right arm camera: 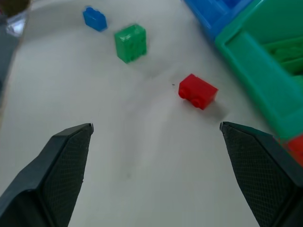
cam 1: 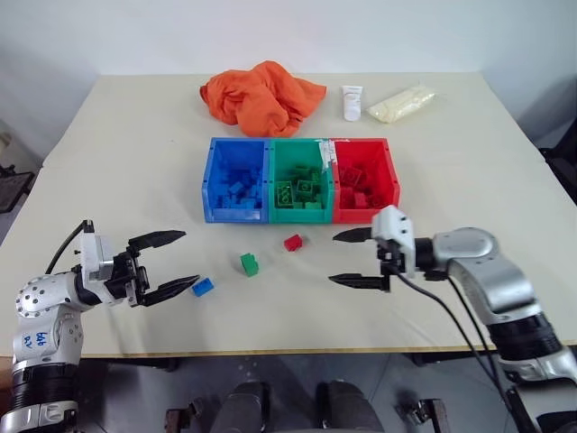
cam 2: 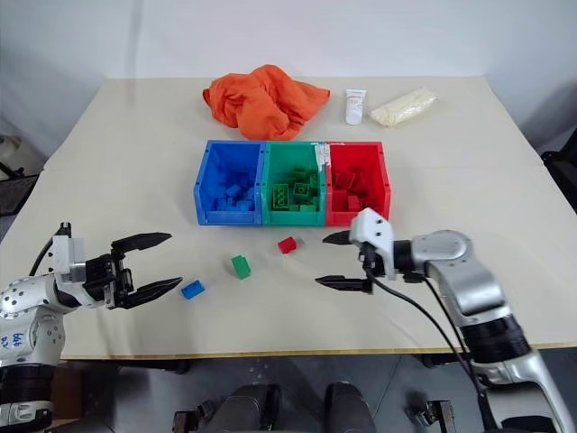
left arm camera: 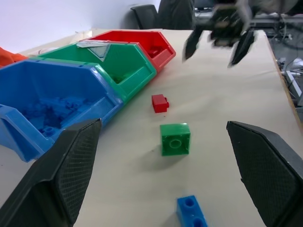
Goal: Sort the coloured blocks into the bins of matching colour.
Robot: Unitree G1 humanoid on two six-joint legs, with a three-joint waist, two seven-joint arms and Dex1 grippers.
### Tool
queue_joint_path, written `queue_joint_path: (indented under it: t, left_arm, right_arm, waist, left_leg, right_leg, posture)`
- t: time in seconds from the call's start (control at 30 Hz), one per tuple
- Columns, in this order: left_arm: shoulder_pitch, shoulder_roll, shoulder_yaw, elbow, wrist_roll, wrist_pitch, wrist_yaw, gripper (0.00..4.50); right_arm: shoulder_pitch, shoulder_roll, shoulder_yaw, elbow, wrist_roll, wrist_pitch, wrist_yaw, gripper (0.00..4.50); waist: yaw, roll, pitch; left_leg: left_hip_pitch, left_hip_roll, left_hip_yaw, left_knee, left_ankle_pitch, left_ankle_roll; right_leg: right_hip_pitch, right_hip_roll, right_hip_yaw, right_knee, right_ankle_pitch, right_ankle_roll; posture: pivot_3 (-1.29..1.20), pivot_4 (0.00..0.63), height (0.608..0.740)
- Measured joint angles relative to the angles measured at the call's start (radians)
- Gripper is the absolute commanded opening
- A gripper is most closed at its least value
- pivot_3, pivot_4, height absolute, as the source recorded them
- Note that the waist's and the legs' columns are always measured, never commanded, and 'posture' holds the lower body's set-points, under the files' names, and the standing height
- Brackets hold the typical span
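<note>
Lying loose — three blocks [cam 1: 249, 263], three bins [cam 1: 300, 179]

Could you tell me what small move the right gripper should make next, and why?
Probably ease the right gripper a little further toward the red block and down over it. Its fingers are open and empty, already facing that block, which lies loose on the table just in front of the bins. The green block and blue block lie nearer the left gripper.
</note>
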Motion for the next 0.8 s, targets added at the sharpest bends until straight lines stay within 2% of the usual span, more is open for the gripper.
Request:
queue_joint_path:
  t: [0.2, 0.43, 0.77, 0.8]
  left_arm:
    - [0.087, -0.006, 0.021, -0.098, -0.016, 0.015, 0.041, 4.5]
    - [0.155, -0.012, 0.046, -0.166, -0.033, 0.028, 0.073, 4.5]
    - [0.169, -0.014, 0.049, -0.19, -0.038, 0.035, 0.098, 4.5]
    - [0.169, -0.014, 0.049, -0.19, -0.038, 0.035, 0.099, 4.5]
  right_arm:
    - [-0.097, 0.152, 0.064, 0.213, -0.086, -0.122, -0.035, 4.49]
    - [-0.165, 0.224, 0.063, 0.361, -0.146, -0.192, -0.084, 4.49]
    - [-0.186, 0.302, 0.071, 0.434, -0.202, -0.222, -0.115, 4.49]
    - [-0.191, 0.307, 0.071, 0.44, -0.207, -0.222, -0.12, 4.31]
  waist:
    - [-0.002, 0.0, 0.0]
    - [-0.01, 0.0, 0.0]
    - [-0.028, 0.0, 0.0]
    - [-0.028, 0.0, 0.0]
  left_leg:
    - [-0.001, 0.0, 0.001, 0.001, 0.0, 0.0]
    - [-0.001, 0.0, 0.001, 0.0, 0.0, -0.001]
    - [0.0, 0.0, 0.001, -0.001, 0.0, -0.002]
    - [0.0, 0.0, 0.001, -0.001, 0.0, -0.002]
  right_leg:
    - [-0.002, 0.0, 0.0, 0.002, 0.0, 0.0]
    - [-0.004, 0.0, 0.001, 0.007, 0.0, 0.0]
    - [-0.006, 0.0, 0.0, 0.01, 0.0, 0.0]
    - [-0.006, 0.0, 0.0, 0.01, 0.0, 0.0]
  posture:
    - [0.0, 0.15, 0.74]
    - [0.0, 0.15, 0.74]
    - [0.0, 0.15, 0.74]
    - [0.0, 0.15, 0.74]
